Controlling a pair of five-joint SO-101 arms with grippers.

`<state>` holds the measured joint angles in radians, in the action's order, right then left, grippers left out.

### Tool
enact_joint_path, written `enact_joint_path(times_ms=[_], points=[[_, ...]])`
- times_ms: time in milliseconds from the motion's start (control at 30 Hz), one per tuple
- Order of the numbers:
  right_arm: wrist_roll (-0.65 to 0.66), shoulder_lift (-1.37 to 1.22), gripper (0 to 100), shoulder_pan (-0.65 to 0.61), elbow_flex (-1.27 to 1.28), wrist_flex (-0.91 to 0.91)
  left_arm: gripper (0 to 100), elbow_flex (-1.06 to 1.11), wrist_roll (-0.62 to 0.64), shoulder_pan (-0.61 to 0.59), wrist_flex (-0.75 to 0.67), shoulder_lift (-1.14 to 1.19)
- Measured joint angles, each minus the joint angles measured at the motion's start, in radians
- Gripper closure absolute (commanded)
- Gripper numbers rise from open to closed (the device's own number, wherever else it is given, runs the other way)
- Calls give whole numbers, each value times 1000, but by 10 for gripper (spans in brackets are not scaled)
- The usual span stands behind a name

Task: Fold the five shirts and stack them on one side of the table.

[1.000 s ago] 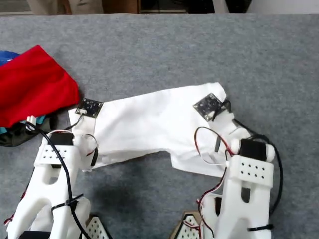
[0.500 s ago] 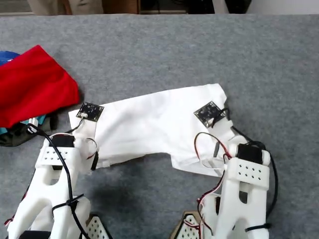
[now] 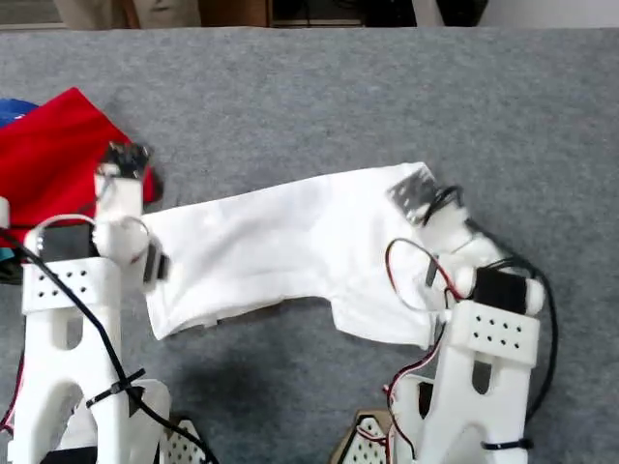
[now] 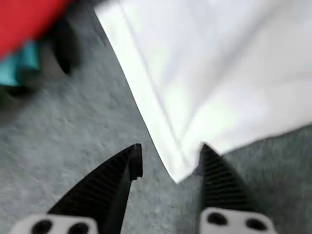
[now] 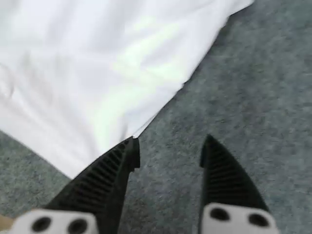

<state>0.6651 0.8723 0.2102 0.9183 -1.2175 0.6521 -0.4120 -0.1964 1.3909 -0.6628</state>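
Note:
A white shirt (image 3: 290, 246) lies folded into a long band across the middle of the table. A red folded shirt (image 3: 58, 174) tops a pile at the left edge, with blue (image 3: 12, 108) and teal cloth showing under it. My left gripper (image 3: 121, 179) hovers by the red shirt's near corner, just off the white shirt's left end. In the left wrist view it (image 4: 170, 158) is open, with a corner of the white shirt (image 4: 219, 73) below and between its fingers. My right gripper (image 3: 418, 193) is beside the middle of the shirt's right end. It (image 5: 170, 148) is open above grey table, beside the white shirt's edge (image 5: 97, 63).
Grey cloth covers the table (image 3: 387, 97), bare along the far side and to the right. The pile's teal cloth (image 4: 19, 66) and a black item (image 4: 63, 44) lie close to my left gripper. Both arm bases stand at the near edge.
My left arm has risen a little at the white shirt's left end. My right gripper has shifted slightly right and farther. The shirt has settled flat.

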Motion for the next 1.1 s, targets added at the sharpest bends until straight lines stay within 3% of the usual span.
enact_joint_path(times_ms=[67, 300, 533, 900, 1100], points=[[-43, 2, 927, -23, -60, 18, 937, -18, 51, 0, -61, 21], [-160, -133, 982, -212, -89, 196, 961, 52, 244, 0, -407, 207], [-241, -503, 996, -227, -173, 470, 962, 80, 279, 0, -658, 466], [-244, -993, 996, -187, -503, 496, 963, -49, 287, -81, -706, 727], [-245, -1212, 996, -120, -715, 377, 963, -106, 287, -89, -704, 773]])
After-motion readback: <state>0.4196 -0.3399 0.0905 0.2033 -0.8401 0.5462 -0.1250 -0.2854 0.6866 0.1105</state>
